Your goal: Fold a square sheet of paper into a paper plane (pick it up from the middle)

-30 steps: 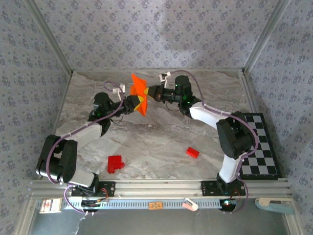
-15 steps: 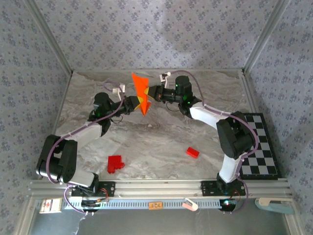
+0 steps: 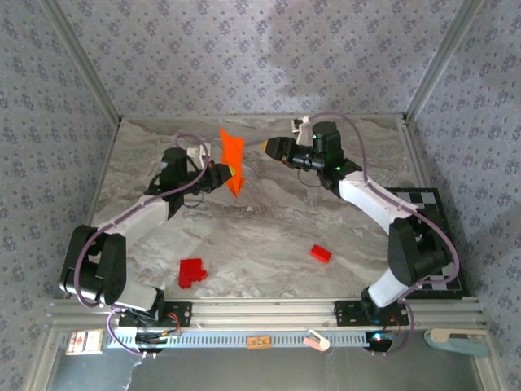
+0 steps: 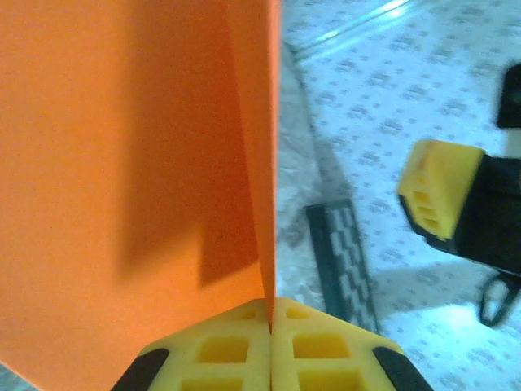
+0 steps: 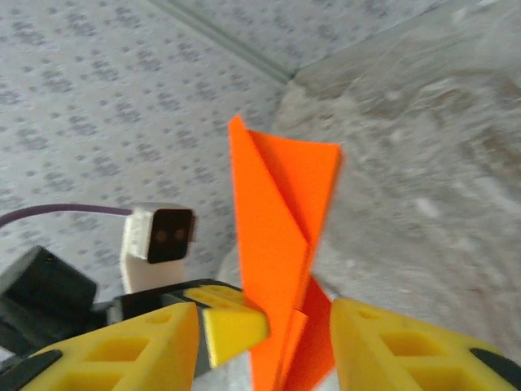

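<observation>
- Above the marbled table (image 3: 269, 236), I see the left gripper (image 4: 270, 326) pinching the smooth orange paper (image 3: 233, 156), folded to a narrow upright wedge.
- The right gripper (image 3: 267, 147) stands spread beside it, apart.

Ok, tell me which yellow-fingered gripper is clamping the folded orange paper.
The left gripper: its jaws are shut on the lower edge of the folded orange paper; the right gripper stands open, clear of it.
</observation>
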`<state>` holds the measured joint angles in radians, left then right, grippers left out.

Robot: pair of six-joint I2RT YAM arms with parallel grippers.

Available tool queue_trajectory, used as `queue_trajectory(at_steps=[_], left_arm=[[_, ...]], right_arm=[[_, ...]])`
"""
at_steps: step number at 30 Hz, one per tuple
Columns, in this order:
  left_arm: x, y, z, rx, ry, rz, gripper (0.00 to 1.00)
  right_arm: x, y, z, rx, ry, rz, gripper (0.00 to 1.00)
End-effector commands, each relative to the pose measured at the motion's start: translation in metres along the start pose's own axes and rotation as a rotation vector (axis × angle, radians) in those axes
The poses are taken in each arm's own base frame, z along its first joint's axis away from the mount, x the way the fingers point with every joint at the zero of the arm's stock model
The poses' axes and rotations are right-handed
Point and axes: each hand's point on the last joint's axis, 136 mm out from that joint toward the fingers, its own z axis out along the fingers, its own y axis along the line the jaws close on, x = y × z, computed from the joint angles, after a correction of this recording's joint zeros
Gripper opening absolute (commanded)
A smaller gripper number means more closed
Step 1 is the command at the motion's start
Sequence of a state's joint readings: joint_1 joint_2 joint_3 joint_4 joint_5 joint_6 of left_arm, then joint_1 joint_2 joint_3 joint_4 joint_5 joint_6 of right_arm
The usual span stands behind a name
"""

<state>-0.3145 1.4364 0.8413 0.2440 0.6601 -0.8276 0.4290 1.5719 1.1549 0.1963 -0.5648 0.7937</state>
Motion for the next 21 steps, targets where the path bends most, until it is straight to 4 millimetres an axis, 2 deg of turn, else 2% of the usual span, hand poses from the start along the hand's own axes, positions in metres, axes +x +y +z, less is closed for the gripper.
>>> queue_trajectory(at_steps=[1,8,11,16,21], left_arm=[[-0.005,0.016,-0.016,-0.22,0.019,0.164,0.08],[-0.017,0.058,-0.033,-0.711,0.112,0.407,0.08],[-0.022,0.074,-0.036,-0.903,0.14,0.514,0.08],[-0.035,0.097,-0.036,-1.139,0.156,0.595,0.08],[-0.032,0.127,-0.028,-1.32,0.214,0.633,0.07]], right_arm=[[0.005,-0.039,-0.025,0.239,-0.017,-0.074,0.53],[0.001,-0.066,-0.061,0.459,-0.064,-0.148,0.57],[0.003,-0.072,-0.069,0.501,-0.071,-0.157,0.57],[0.006,-0.079,-0.077,0.542,-0.078,-0.157,0.57],[0.008,-0.088,-0.082,0.584,-0.081,-0.147,0.57]])
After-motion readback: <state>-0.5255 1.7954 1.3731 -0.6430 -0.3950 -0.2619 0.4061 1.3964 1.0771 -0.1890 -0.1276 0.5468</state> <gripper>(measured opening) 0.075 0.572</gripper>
